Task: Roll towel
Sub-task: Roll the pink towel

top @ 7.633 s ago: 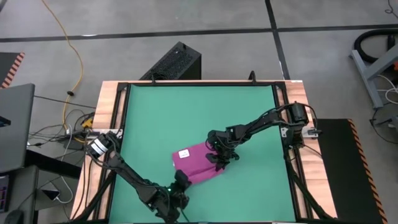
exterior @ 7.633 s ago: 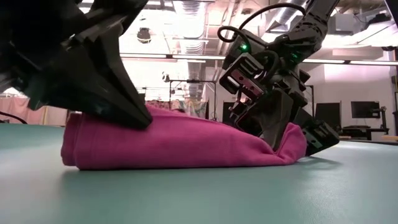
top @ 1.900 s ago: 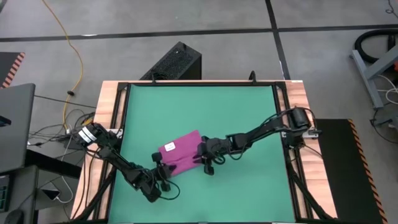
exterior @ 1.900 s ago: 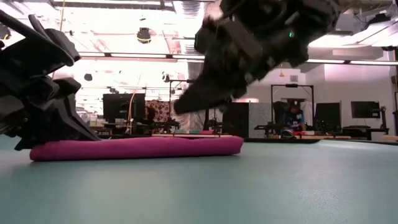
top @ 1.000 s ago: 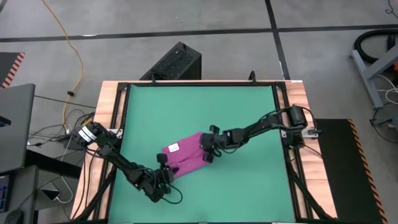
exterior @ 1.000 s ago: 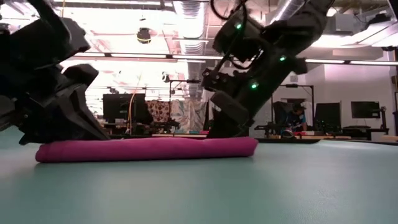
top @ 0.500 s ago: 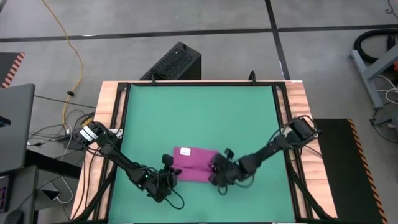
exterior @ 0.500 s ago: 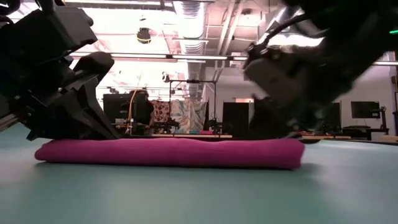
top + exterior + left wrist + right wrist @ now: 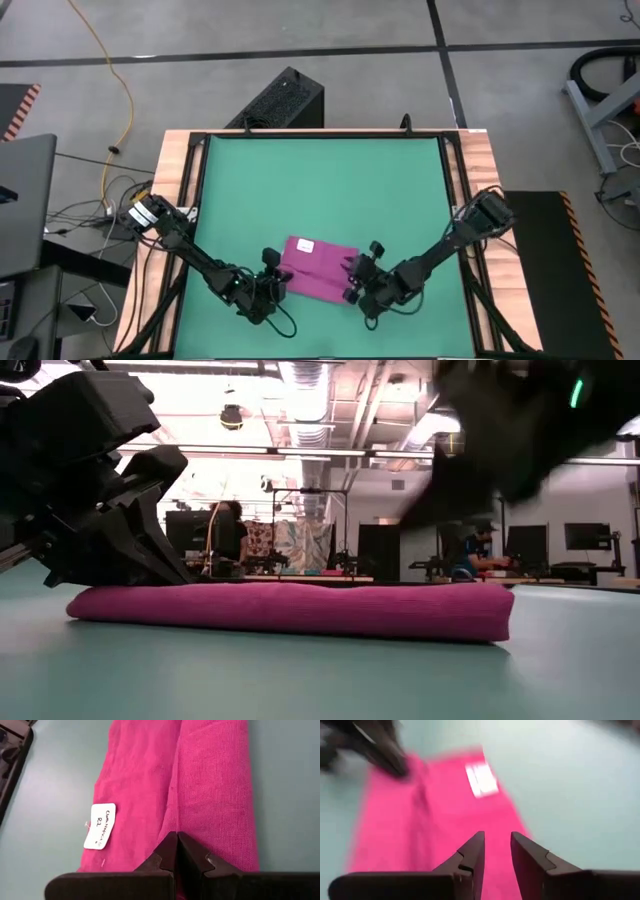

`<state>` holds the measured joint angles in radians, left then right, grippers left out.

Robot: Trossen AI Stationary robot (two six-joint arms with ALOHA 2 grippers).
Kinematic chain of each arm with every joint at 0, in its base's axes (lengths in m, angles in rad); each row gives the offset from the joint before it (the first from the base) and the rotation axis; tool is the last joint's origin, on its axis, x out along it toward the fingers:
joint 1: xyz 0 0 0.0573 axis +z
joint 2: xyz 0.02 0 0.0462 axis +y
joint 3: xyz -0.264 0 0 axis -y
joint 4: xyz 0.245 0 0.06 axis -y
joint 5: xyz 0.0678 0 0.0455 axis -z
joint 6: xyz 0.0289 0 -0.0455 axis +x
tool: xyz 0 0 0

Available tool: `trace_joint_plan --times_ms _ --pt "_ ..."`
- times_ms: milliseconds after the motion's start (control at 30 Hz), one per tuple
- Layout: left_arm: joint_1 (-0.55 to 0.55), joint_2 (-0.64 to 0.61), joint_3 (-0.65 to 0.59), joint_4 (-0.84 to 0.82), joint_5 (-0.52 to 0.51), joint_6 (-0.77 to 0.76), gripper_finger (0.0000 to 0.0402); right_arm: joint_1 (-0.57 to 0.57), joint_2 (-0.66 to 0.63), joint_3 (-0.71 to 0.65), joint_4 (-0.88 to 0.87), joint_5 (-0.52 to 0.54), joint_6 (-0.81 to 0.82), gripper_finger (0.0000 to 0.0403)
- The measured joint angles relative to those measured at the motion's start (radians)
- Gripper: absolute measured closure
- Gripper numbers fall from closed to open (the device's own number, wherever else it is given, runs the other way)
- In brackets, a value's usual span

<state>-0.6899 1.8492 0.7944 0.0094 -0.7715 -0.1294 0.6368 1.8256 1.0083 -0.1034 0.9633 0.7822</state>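
From above, you see the folded towel [image 9: 318, 268] lying flat on the near half of the green tabletop [image 9: 320, 180], between both arms. Your left claw [image 9: 270, 283] sits at its left end, fingers pressed together on the cloth in the wrist view. Your right claw [image 9: 356, 279], narrowly parted and empty, hovers over the right end. The left wrist view alone shows handwriting on the white tag [image 9: 100, 826], partly readable.
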Motion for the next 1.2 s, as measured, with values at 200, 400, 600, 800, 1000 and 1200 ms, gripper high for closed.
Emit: trace_joint_plan --times_ms 200,400,600,800,1000,1200 --pt "0.006 0.001 0.000 0.000 0.019 -0.031 0.0401 0.078 -0.086 0.016 0.081 -0.099 -0.347 0.0287" --pt "0.035 0.001 0.000 -0.004 0.096 -0.074 0.0401 0.098 -0.013 0.016 0.243 -0.184 -0.438 0.0276" --pt "0.042 0.001 0.001 -0.015 0.109 -0.109 0.0401 0.096 0.056 0.016 0.288 -0.207 -0.480 0.0193" --pt "0.043 0.000 0.003 -0.051 0.116 -0.147 0.0401 0.100 0.127 0.016 0.327 -0.228 -0.435 0.0124" --pt "0.049 -0.002 0.003 -0.058 0.130 -0.152 0.0401 0.109 0.191 0.017 0.342 -0.201 -0.416 0.0122" --pt "0.057 -0.002 0.003 -0.061 0.142 -0.153 0.0401 0.097 0.249 0.020 0.347 -0.182 -0.369 0.0122"
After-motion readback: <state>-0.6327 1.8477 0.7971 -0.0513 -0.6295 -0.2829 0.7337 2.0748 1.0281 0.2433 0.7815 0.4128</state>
